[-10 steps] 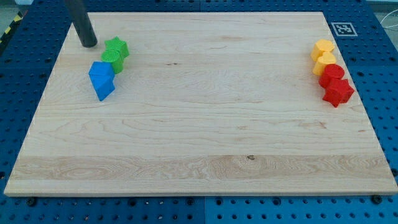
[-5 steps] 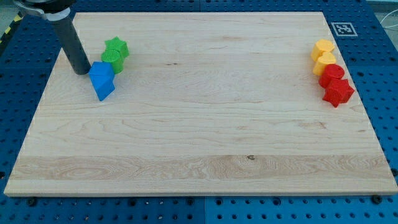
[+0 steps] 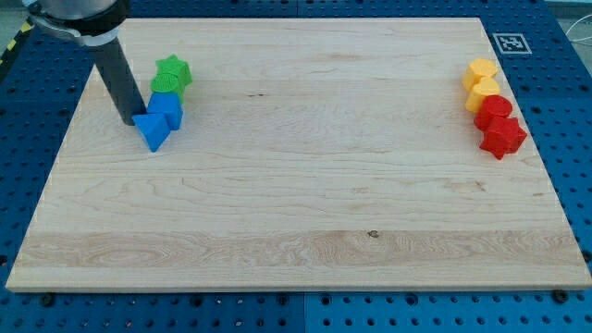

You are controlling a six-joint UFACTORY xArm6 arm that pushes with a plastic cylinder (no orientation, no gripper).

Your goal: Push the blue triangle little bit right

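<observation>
The blue triangle (image 3: 154, 132) lies near the board's upper left, pointing toward the view's bottom. A second blue block (image 3: 167, 109) sits against its upper right side. My tip (image 3: 129, 120) stands at the triangle's upper left edge, touching or almost touching it. The dark rod rises from there toward the view's top left.
A green star (image 3: 173, 70) and a green round block (image 3: 163, 86) sit just above the blue blocks. At the right edge stand two yellow blocks (image 3: 481, 80) and two red blocks (image 3: 499, 124). The wooden board (image 3: 305, 213) lies on a blue pegboard table.
My tip has moved down the view's left side, from beside the green star to the blue triangle's upper left. The upper blue block has shifted right; the triangle barely moved.
</observation>
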